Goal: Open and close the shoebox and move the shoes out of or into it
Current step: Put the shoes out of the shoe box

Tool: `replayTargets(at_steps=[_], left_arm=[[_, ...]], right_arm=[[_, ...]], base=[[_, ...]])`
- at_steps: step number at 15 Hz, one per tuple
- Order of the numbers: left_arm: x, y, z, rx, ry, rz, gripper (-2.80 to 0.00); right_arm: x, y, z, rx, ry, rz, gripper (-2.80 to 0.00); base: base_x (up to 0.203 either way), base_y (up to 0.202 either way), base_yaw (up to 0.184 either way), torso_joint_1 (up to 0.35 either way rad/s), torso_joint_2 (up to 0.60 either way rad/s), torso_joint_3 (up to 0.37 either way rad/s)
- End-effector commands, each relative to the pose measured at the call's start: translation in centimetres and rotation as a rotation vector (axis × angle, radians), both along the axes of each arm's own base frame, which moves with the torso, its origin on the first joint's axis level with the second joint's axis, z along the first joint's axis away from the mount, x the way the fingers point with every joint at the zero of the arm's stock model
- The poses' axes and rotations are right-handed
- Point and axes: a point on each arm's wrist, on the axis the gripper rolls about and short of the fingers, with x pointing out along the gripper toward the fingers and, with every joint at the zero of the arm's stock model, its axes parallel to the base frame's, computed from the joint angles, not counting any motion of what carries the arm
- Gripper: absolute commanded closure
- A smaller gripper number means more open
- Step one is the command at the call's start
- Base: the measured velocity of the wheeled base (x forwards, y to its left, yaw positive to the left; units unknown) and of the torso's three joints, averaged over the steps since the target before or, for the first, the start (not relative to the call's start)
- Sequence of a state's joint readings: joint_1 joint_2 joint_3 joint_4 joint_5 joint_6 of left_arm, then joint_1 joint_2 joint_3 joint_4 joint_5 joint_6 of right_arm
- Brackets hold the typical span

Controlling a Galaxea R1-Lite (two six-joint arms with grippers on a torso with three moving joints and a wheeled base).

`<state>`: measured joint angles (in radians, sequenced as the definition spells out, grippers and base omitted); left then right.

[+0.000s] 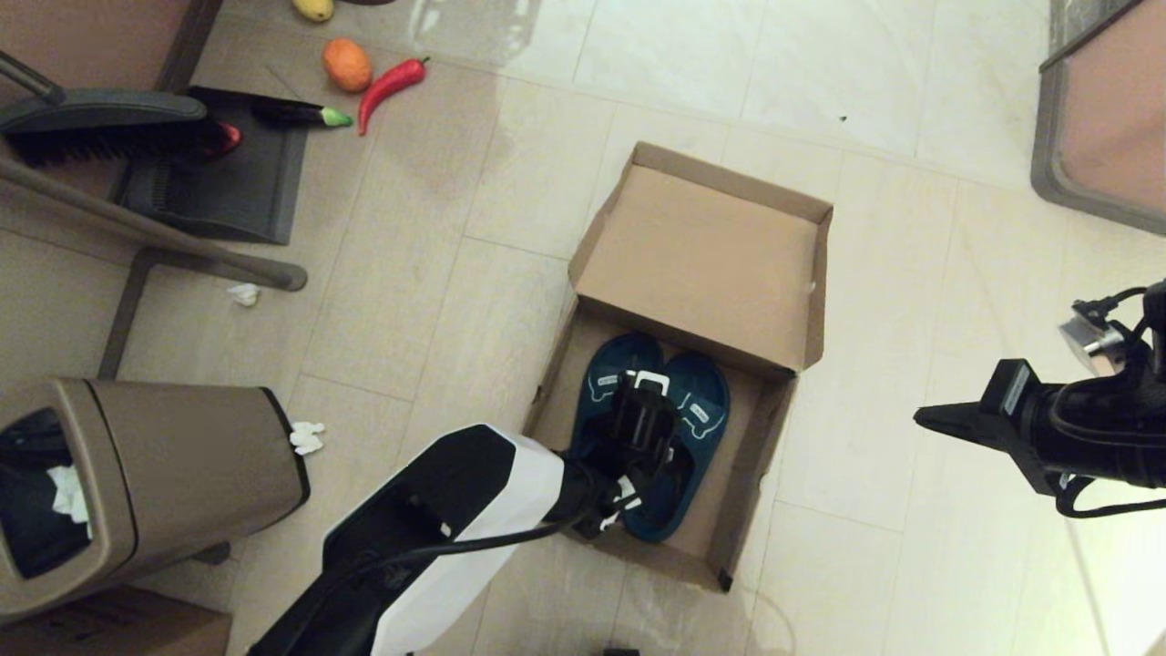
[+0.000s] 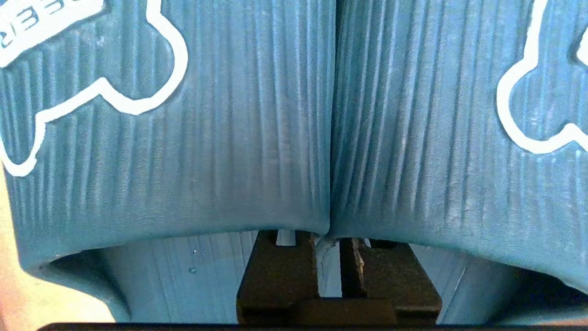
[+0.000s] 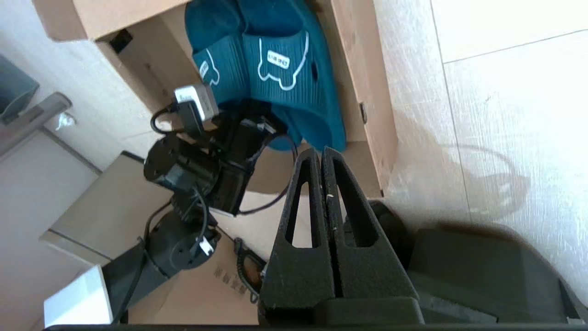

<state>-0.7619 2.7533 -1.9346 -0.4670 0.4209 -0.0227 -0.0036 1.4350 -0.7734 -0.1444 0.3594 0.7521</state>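
The brown shoebox (image 1: 749, 469) stands open on the floor, its lid (image 1: 701, 264) folded back away from me. Both teal slippers (image 1: 703, 408) lie side by side inside it, bear patches up. My left gripper (image 1: 642, 405) reaches down into the box. Its fingers (image 2: 280, 266) go under the two straps (image 2: 229, 138), one in each slipper, shut on the touching inner walls. My right gripper (image 1: 925, 417) hangs shut and empty to the right of the box. The right wrist view shows the slippers (image 3: 285, 87) and a box wall (image 3: 363, 92) beyond that gripper (image 3: 321, 151).
A tan trash bin (image 1: 155, 474) with a black liner stands at the near left. A dustpan and brush (image 1: 214, 173), an orange (image 1: 347, 65) and a red chili (image 1: 390, 87) lie at the far left. Crumpled paper (image 1: 307, 437) lies by the bin. Furniture (image 1: 1102, 118) fills the far right corner.
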Motion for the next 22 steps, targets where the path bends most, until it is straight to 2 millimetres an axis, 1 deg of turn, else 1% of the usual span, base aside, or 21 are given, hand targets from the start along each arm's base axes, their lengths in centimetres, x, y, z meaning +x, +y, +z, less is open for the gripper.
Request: replayTargets(at_steps=[1, 4, 7, 9, 12, 16, 18, 19, 20, 22], left_arm=[[-0.1, 0.0, 1.9, -0.021, -0.026, 0.003, 0.0], [-0.5, 0.2, 5.1, -0.041, -0.045, 0.0, 0.0], [-1.9, -0.1, 8.1, -0.034, -0.032, -0.019, 0.0], [-3.5, -0.4, 9.8, -0.025, -0.006, -0.022, 0.0], [-6.5, -0.1, 12.1, -0.001, 0.049, -0.04, 0.0], [-9.2, 0.5, 16.1, -0.024, 0.024, -0.047, 0.0], [-10.5, 2.0, 18.6, -0.015, 0.024, -0.035, 0.0], [-11.2, 3.0, 19.4, 0.0, 0.034, -0.027, 0.0], [-11.4, 4.1, 19.5, 0.021, 0.05, -0.011, 0.0], [-10.1, 7.7, 20.1, 0.031, 0.061, 0.071, 0.0]], right_arm=[[-0.5, 0.0, 0.4, 0.005, -0.016, -0.002, 0.0], [-0.8, -0.1, 0.5, 0.005, -0.005, -0.004, 0.0], [-1.2, -0.1, 1.2, 0.006, -0.034, -0.002, 0.0], [-1.5, -0.1, 1.4, 0.006, -0.044, -0.002, 0.0], [-2.0, -0.1, 1.5, 0.01, -0.05, 0.0, 0.0], [-2.3, -0.1, 0.9, 0.01, -0.031, -0.003, 0.0], [-2.3, -0.1, 0.8, 0.009, -0.028, -0.004, 0.0], [-2.3, -0.1, 0.8, 0.01, -0.028, -0.003, 0.0], [-2.2, -0.1, 0.8, 0.009, -0.029, -0.001, 0.0], [-2.2, -0.1, 0.9, 0.008, -0.031, 0.002, 0.0]], base=[[0.0, 0.0, 0.0, 0.0, 0.0, 0.0], [0.0, 0.0, 0.0, 0.0, 0.0, 0.0], [0.0, 0.0, 0.0, 0.0, 0.0, 0.0], [0.0, 0.0, 0.0, 0.0, 0.0, 0.0], [0.0, 0.0, 0.0, 0.0, 0.0, 0.0], [0.0, 0.0, 0.0, 0.0, 0.0, 0.0], [0.0, 0.0, 0.0, 0.0, 0.0, 0.0], [0.0, 0.0, 0.0, 0.0, 0.0, 0.0], [0.0, 0.0, 0.0, 0.0, 0.0, 0.0], [0.0, 0.0, 0.0, 0.0, 0.0, 0.0]])
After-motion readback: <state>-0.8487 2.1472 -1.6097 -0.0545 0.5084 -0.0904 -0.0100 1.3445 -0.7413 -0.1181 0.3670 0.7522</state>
